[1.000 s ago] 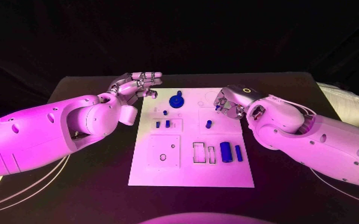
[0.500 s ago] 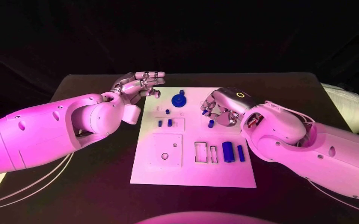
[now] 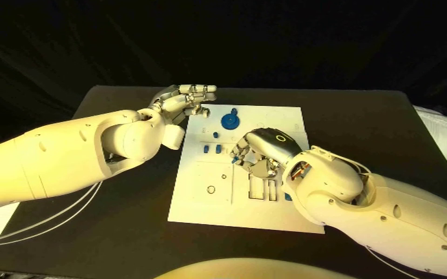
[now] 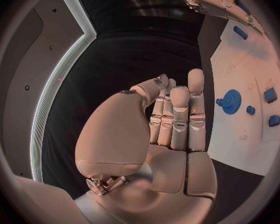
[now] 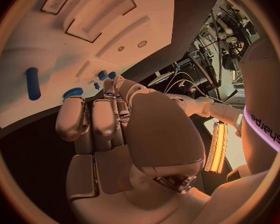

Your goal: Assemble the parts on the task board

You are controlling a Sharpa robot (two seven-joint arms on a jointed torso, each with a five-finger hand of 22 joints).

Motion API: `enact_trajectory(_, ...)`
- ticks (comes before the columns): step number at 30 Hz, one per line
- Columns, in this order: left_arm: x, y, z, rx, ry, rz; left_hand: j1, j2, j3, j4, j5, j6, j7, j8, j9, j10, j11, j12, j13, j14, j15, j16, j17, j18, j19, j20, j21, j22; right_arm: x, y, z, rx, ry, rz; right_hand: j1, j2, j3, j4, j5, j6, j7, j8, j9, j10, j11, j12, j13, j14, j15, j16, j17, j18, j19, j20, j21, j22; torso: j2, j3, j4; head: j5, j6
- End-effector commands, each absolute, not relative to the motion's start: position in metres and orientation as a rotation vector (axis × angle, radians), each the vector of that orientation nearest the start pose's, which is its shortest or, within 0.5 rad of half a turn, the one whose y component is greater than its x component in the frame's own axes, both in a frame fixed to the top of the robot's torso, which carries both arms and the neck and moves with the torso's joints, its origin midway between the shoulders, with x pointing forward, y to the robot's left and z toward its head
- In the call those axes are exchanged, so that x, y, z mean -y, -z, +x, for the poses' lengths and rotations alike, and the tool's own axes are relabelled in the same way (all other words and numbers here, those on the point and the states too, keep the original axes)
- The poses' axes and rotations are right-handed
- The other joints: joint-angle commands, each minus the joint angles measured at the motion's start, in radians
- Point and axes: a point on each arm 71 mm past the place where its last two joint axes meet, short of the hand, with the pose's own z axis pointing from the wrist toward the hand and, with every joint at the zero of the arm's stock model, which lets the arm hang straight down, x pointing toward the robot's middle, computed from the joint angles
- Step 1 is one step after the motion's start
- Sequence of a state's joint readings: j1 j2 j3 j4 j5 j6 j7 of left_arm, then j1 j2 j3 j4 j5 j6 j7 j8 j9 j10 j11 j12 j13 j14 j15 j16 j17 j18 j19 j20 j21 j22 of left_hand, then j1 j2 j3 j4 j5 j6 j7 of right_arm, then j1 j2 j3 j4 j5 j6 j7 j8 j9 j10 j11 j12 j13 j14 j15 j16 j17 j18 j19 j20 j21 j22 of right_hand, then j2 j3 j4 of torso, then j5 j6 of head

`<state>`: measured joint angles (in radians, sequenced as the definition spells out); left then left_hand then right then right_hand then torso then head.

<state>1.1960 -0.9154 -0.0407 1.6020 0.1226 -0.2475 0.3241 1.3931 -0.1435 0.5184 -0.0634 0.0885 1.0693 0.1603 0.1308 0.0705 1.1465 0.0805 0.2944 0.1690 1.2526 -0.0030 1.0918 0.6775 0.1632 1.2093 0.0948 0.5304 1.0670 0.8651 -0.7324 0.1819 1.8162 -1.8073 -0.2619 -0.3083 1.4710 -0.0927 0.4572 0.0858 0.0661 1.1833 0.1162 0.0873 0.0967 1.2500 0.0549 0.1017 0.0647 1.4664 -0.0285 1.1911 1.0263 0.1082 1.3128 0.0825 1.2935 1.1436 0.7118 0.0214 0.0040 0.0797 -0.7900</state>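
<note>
The white task board (image 3: pixel 210 209) lies in the middle of the black table. On its far part stands a blue gear (image 3: pixel 230 121) (image 4: pixel 229 101), with small blue parts (image 3: pixel 212 150) (image 4: pixel 270 95) in front of it. My right hand (image 3: pixel 255 154) hovers over the board's middle with its fingers curled, pinching a small blue part (image 3: pixel 233 159) (image 5: pixel 106 75) at its fingertips. A blue cylinder (image 5: pixel 32 83) lies on the board. My left hand (image 3: pixel 187 101) (image 4: pixel 171 129) holds nothing, its fingers straight, by the board's far left corner.
Rectangular recesses (image 3: pixel 256 188) (image 5: pixel 99 12) and a round hole (image 3: pixel 211 190) are cut into the board's near half. Bare black table (image 3: pixel 112 227) surrounds the board. My right forearm (image 3: pixel 373 205) covers the board's near right corner.
My right hand has moved from the board's far right edge leftward and nearer, over its middle, carrying the small blue part. The left hand has stayed by the far left corner.
</note>
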Motion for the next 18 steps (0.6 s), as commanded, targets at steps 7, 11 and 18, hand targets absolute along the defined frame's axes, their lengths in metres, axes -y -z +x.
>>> enact_trajectory(7,-0.213,0.18,0.471,-1.485,1.645,-1.279,-0.001,0.007,-0.006,-0.001,0.004,-0.004,0.0,0.005,-0.002,-0.007,0.002,0.0,-0.002,-0.003,0.002,-0.004,-0.008,0.018,-0.003,0.002,-0.005,-0.001,0.071,0.227,0.382,-1.683,-0.843,-0.332,-0.007,0.003,0.008,-0.003,0.008,0.001,0.007,-0.004,0.001,0.004,0.002,-0.005,0.001,0.027,0.005,0.007,0.0,-0.011,0.003,0.0,0.004,0.0,0.0,-0.0013,0.0016,0.017,-0.013)
enact_trajectory(11,-0.212,0.179,0.471,-1.487,1.648,-1.278,-0.001,0.007,-0.006,-0.001,0.004,-0.004,0.0,0.005,-0.002,-0.007,0.002,0.0,-0.002,-0.003,0.002,-0.004,-0.008,0.018,-0.003,0.002,-0.005,-0.001,0.067,0.232,0.381,-1.696,-0.846,-0.334,-0.007,0.003,0.009,-0.004,0.009,0.001,0.007,-0.004,0.001,0.004,0.003,-0.006,0.001,0.027,0.005,0.007,0.0,-0.011,0.003,0.0,0.004,-0.001,0.0,-0.0003,0.0014,0.018,-0.016)
enact_trajectory(18,-0.211,0.179,0.471,-1.492,1.655,-1.276,-0.001,0.007,-0.006,-0.001,0.004,-0.004,0.0,0.005,-0.002,-0.007,0.002,0.0,-0.002,-0.003,0.002,-0.004,-0.008,0.018,-0.003,0.002,-0.005,-0.001,0.064,0.236,0.381,-1.709,-0.844,-0.335,-0.01,0.003,0.011,-0.005,0.01,0.0,0.008,-0.005,0.002,0.003,0.004,-0.008,0.001,0.027,0.006,0.006,-0.002,-0.011,0.002,0.001,0.003,-0.002,0.0,-0.0006,0.0014,0.022,-0.021)
